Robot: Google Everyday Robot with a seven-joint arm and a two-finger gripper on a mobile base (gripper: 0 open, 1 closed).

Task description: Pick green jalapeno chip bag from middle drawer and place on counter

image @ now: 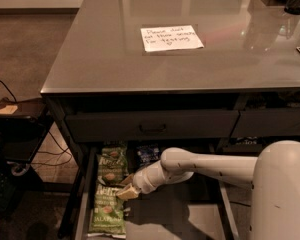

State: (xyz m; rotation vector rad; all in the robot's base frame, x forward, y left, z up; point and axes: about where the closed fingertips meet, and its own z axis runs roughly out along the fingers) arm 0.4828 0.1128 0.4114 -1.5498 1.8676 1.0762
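Gripper (126, 192) is low inside the open drawer (190, 219), on its left half, below the counter (115, 49) edge; it is partly open and closing, and no grasp is confirmed.

Bag (107, 211) lies flat on the drawer floor against the left wall; most of it is to the gripper's picture-left and nearer the camera. The gripper tip sits at the bag's far right corner, apparently touching or just above it. The bag's long axis runs front to back along the drawer, lettering at the near end.

A second green bag (112, 163) lies just beyond the gripper, in line with the first; a blue bag (149, 154) lies beyond and to the right, apart from the tip.

Arm (215, 166) comes in from the right, forearm near level across the drawer, wrist angled down and left.

Judgement: the grasp is not yet secured; the coming move turns on centring over the near bag rather than the far one; the tip's place between the two bags risks taking the wrong one. The counter, bearing a note (171, 37), is well above and beyond.
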